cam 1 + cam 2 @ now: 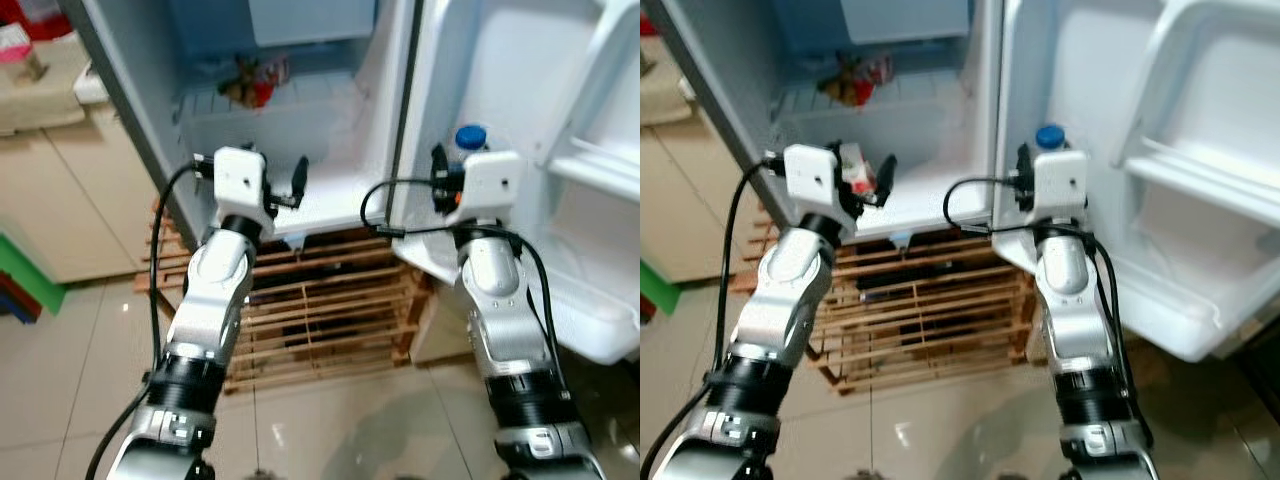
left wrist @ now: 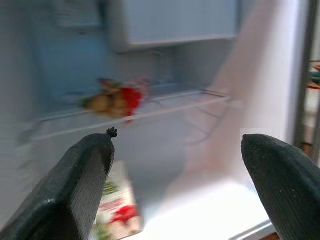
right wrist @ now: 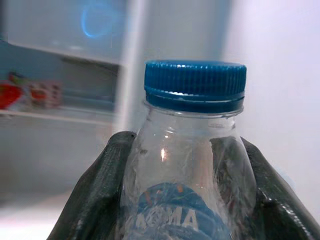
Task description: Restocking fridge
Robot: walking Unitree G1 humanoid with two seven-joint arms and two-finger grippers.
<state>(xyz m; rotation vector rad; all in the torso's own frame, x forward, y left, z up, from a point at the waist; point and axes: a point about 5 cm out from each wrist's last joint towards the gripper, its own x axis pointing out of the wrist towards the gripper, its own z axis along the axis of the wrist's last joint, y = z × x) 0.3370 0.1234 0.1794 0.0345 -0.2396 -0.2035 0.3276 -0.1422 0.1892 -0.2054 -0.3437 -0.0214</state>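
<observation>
Clear plastic water bottle (image 3: 192,165), blue-capped, is clamped at its shoulder between right gripper (image 3: 186,200) fingers beside the fridge door shelf (image 1: 590,320); likely light, smooth, squeezable. Left gripper (image 2: 177,170) fingers are spread apart.

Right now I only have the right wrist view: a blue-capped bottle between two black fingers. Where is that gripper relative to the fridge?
Observer: The right gripper holds the bottle upright by the open fridge door, beside the door's lower bin.
Operator: What is the left arm doing?
Observer: The left gripper is open, at the front of the fridge compartment.
Operator: Is anything already inside?
Observer: A carton lies on the compartment floor near the left gripper, and a red-and-yellow packet sits on the wire shelf above.
</observation>
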